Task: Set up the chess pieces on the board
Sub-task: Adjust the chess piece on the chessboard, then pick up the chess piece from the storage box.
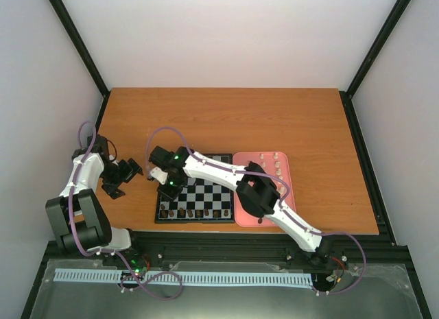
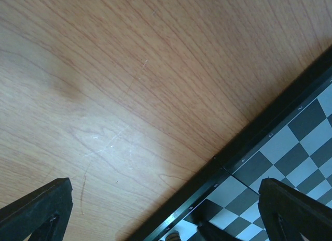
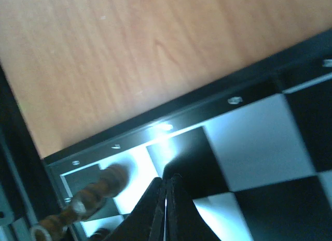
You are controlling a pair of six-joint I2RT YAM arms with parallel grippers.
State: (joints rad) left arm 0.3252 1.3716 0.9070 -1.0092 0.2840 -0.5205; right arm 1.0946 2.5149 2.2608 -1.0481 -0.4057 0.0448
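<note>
Right wrist: right jaws together near board (image 3: pixel 249 132) edge; left wrist: left jaws apart over table (image 2: pixel 129 85).

Right gripper (image 3: pixel 166 181) (fingers together) hangs over board (image 3: pixel 254 142) beside brown piece (image 3: pixel 98 192).

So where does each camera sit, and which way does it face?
Top external: high behind the robot, looking down at table, board, pink tray; left arm, right arm show.
Left wrist: faces the table and board's edge; open left gripper shows.
Right wrist: close over the board's edge, a brown piece; shut right gripper shows.
All share the board.
</note>
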